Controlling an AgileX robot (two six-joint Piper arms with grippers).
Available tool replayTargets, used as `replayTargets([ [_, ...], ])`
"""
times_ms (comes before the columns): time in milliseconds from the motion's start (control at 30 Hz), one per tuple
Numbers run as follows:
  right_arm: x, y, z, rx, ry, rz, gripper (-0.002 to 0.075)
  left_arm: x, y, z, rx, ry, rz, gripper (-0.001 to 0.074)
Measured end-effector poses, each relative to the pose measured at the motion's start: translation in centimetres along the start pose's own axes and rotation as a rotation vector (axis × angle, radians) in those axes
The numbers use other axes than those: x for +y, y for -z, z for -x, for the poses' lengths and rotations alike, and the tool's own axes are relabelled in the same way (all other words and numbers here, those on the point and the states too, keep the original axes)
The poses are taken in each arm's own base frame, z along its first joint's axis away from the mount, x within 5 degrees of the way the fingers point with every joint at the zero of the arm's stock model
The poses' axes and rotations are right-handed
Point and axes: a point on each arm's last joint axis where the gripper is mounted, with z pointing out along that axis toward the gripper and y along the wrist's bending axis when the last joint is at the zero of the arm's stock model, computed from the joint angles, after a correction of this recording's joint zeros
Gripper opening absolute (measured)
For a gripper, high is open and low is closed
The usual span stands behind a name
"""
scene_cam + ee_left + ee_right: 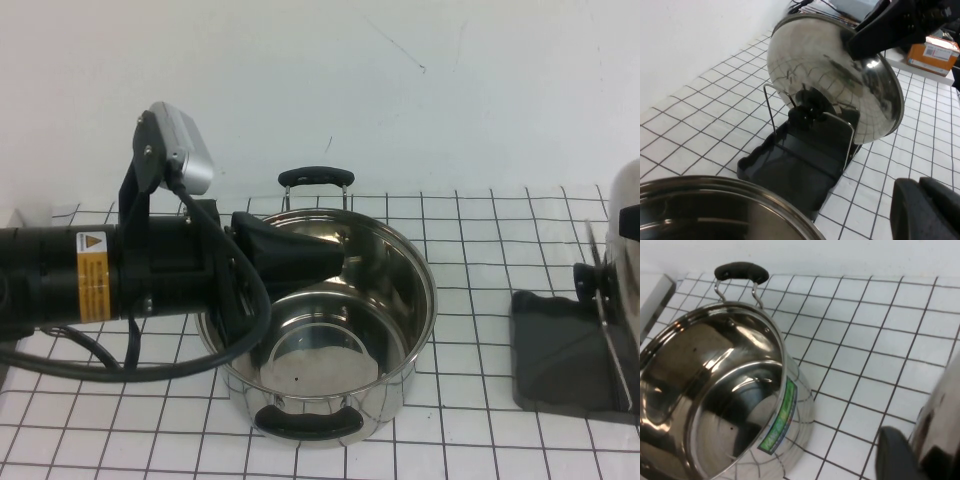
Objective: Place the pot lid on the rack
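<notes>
The pot lid point(840, 75) stands on edge over the rack point(805, 165), and its black knob point(807, 112) faces the upright wires point(771, 112). My right gripper point(860, 42) is opening at the lid's upper rim. The lid shows at the right edge of the high view point(625, 215), above the rack's dark tray point(560, 350), and its rim shows in the right wrist view point(940, 410) beside one finger point(895, 455). My left gripper point(300, 255) is shut and empty, and it hovers over the open steel pot point(320, 330). Its fingers point(925, 210) also show in the left wrist view.
The deep pot with two black handles point(316, 177) stands mid-table on the white gridded cloth and shows in the right wrist view point(715, 390). Bare cloth point(470, 300) lies between pot and rack. A white wall runs behind. Boxes point(932, 50) sit beyond the table.
</notes>
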Motion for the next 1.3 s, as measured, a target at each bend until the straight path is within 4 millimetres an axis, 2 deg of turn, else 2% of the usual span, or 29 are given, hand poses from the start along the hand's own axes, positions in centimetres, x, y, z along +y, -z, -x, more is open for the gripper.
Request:
replayTargets([
  [67,0.0,0.0,0.0,-0.001,0.002,-0.002,0.0246,0.0,0.0,-0.1,0.008,-0.003,-0.001,-0.0001],
  [167,0.0,0.0,0.0,-0.001,0.004,-0.002,0.0285,0.0,0.0,-0.1,0.014,0.0,-0.002,-0.0001],
  [433,0.6,0.7,0.0,-0.007,0.019,0.015,0.03,0.1,0.0,-0.7,0.072,-0.002,0.01,-0.0001],
  [667,1.7,4.3,0.3,-0.079,0.075,-0.013,0.03,1.0,0.1,-1.0,0.112,0.025,0.107,-0.0001],
  [867,3.0,7.7,-0.1,-0.134,0.138,-0.064,0.03,0.5,0.7,-0.7,0.141,0.004,0.145,-0.0001],
  [1000,4.7,10.0,-0.6,-0.174,0.216,-0.107,0.0298,-1.0,2.0,0.3,0.129,-0.04,0.206,-0.0001],
  [1133,6.4,12.2,-1.6,-0.21,0.294,-0.167,0.0282,-3.8,4.4,1.2,0.05,-0.096,0.304,-0.0001],
  [1300,8.4,14.9,-3.1,-0.261,0.364,-0.252,0.0246,-7.3,8.1,0.6,-0.075,-0.162,0.507,-0.0001],
])
